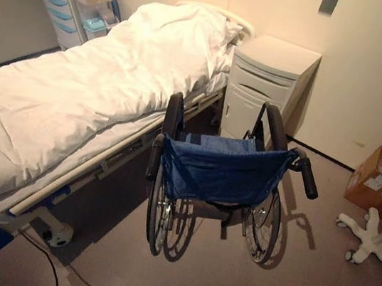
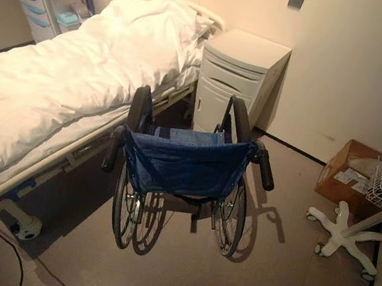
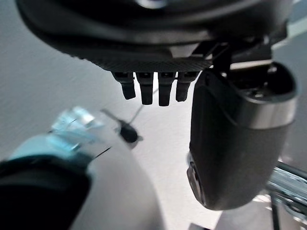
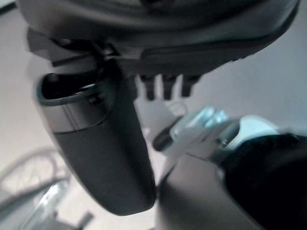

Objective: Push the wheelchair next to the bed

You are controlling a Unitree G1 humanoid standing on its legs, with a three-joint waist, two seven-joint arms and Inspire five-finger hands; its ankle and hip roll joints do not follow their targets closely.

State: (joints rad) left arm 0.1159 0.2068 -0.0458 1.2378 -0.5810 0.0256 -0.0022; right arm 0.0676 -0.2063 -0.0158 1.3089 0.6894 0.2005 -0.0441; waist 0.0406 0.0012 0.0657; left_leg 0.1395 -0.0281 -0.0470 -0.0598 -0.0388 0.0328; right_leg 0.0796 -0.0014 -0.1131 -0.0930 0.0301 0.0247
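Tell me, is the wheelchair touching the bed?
Cannot tell. In the left eye view the wheelchair stands close beside the bed, but its back hides any gap.

Warm, dim room light falls from above and behind the camera. The white quilted bed (image 1: 76,90) glares nearly blown out, while the blue fabric-backed wheelchair (image 1: 222,173) casts soft shadows forward onto the beige floor (image 1: 228,278), and deep shade pools under the bed frame. The right wrist view is blurred: the right robot hand (image 4: 165,86) looks smeared.
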